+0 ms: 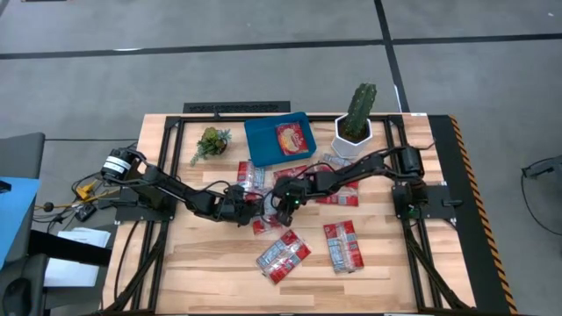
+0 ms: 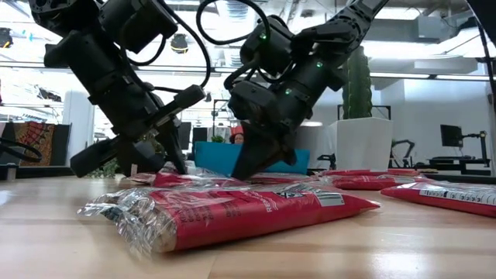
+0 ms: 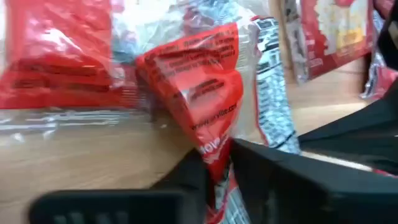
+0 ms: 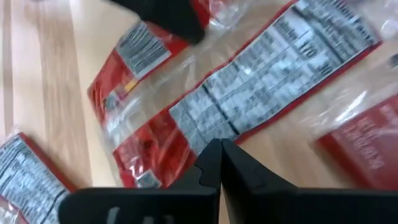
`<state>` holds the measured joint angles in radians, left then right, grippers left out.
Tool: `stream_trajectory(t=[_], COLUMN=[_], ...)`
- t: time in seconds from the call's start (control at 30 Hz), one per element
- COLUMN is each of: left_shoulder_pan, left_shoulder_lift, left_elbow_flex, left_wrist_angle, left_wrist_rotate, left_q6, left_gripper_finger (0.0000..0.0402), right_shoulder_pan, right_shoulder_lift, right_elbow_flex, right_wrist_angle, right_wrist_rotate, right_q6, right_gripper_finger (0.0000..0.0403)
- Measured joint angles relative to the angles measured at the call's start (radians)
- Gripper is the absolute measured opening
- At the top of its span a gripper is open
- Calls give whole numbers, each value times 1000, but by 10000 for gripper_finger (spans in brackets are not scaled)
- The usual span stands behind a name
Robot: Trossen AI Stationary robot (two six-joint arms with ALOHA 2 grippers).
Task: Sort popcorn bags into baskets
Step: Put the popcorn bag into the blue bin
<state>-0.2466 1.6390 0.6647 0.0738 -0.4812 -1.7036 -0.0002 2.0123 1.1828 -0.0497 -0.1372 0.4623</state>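
Several red popcorn bags lie flat on the wooden table, among them one (image 1: pixel 283 255) near the front and one (image 1: pixel 342 246) to its right. One more bag (image 1: pixel 291 138) lies in the blue basket (image 1: pixel 260 140) at the far edge. At the table's middle my left gripper (image 3: pixel 217 152) is shut on a bunched red bag (image 3: pixel 199 81). Just to its right my right gripper (image 4: pixel 221 146) points down, shut, its tips at the edge of a bag with a white label (image 4: pixel 273 81). My left gripper pinches a raised, crumpled fold of the red bag (image 3: pixel 214 140) between its two fingers. The fingers slant down at it from the table's left side. The rest of the bag lies on the table and on neighbouring bags. My right gripper's shut tips meet at the labelled bag's wrapper edge (image 4: pixel 214 132); whether they touch it I cannot tell.
A cactus in a white pot (image 1: pixel 354 123) stands right of the basket, and a small green plant (image 1: pixel 211 142) left of it. Loose bags crowd the middle between the two arms. Bare wood (image 1: pixel 202 263) lies at the near left.
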Motion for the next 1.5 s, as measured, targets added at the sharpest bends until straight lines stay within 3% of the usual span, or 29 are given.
stream_trajectory(t=[0.07, 0.4, 0.6, 0.77, 1.0, 1.17, 1.33, 1.5], left_shoulder_pan=[0, 0, 3, 41, 240, 459, 656, 749], left_shoulder_lift=[0, -71, -207, -330, -404, -373, -310, -217], left_elbow_flex=[0, -1, 14, 63, 141, 157, 156, 156], left_wrist_angle=[5, 37, 39, 19, -33, -43, -19, 44], left_wrist_rotate=[1, 102, 50, -39, -54, 80, 210, 290], left_q6=[-1, 45, 74, 213, 521, 674, 793, 858], left_gripper_finger=[12, 4, 2, 2, 1, 0, 0, 0], right_shoulder_pan=[-2, -58, -88, -113, -187, -226, -240, -236], right_shoulder_lift=[-8, -239, -428, -612, -871, -1008, -1062, -1063], right_elbow_flex=[0, 0, 0, 0, -2, -43, -52, -52], right_wrist_angle=[-33, -330, -441, -491, -538, -553, -612, -654], right_wrist_rotate=[-2, 44, 133, 175, 203, 291, 305, 323], right_q6=[0, -61, -79, -79, -79, -49, -42, -40], right_gripper_finger=[24, 27, 27, 17, 29, 28, 17, 23])
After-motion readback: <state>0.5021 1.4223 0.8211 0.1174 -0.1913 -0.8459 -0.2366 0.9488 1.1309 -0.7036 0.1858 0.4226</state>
